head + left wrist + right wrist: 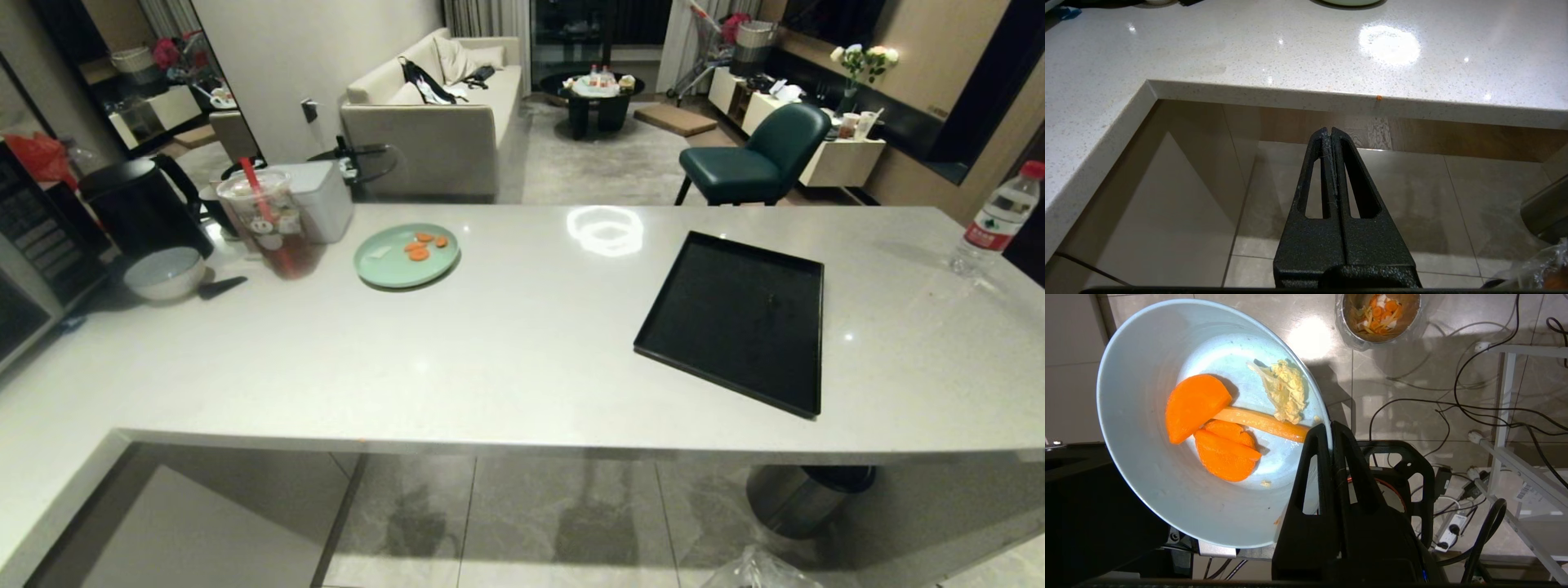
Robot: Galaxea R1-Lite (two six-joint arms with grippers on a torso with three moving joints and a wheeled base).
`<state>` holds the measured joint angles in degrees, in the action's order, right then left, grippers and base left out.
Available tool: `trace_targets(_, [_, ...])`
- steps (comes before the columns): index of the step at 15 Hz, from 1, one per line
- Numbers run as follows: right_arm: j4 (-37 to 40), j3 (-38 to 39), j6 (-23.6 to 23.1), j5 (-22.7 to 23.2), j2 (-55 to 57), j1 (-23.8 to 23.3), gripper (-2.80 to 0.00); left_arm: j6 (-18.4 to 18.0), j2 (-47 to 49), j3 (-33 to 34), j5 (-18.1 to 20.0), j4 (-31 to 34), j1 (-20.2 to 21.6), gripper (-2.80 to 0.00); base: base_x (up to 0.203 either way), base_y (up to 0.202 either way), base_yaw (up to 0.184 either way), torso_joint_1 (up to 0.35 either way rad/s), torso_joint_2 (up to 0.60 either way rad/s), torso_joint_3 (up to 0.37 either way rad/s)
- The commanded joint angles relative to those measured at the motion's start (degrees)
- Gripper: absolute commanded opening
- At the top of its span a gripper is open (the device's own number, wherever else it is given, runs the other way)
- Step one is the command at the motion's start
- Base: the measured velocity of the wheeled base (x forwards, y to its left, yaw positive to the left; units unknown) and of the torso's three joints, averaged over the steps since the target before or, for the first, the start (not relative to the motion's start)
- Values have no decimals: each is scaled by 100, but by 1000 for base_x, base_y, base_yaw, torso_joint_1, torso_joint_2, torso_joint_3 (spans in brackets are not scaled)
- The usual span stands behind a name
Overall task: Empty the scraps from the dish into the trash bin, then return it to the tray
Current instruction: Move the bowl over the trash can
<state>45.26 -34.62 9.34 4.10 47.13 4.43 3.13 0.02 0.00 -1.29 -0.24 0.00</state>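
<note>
I see right end effector (1329, 428) pinching rim of dish (1147, 490), fingers pressed together on it, lower centre of right wrist frame. Scraps (1212, 433) inside dish: orange carrot slices, pale yellowish bit. Trash bin (1378, 318) on floor, top centre of that frame, well apart from dish, scraps already inside. Left end effector (1330, 131) pressed together, empty, over floor short of bench (1290, 53) edge. In head frame, tray (739, 318) on bench, right of centre; mint-green plate (384, 265) with carrot slices further left.

White counter (522, 343) bears black tray (735, 322), green plate (392, 265).
</note>
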Motion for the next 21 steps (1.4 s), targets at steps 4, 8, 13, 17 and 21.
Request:
trace_targets(4, [88,59,7,3,-107,6,-280,3,5,0,-3,-2,0,-280,0,0,0,-130,343,208])
trace_targets(8, [100,143,7,3,-253,6,-280,3,6,0,-4,-2,0,-280,0,0,0,-141,369,230])
trace_targets(13, [90,193,6,3,-358,6,-280,3,6,0,-3,-2,0,-280,0,0,0,-169,492,314])
trace_targets(17, [27,149,-2,-5,-299,6,-280,3,0,0,-3,-2,0,-280,0,0,0,-167,533,366])
trace_targets(21, [18,157,-11,-5,-301,15,-280,3,0,0,-3,-2,0,-280,0,0,0,-133,513,373])
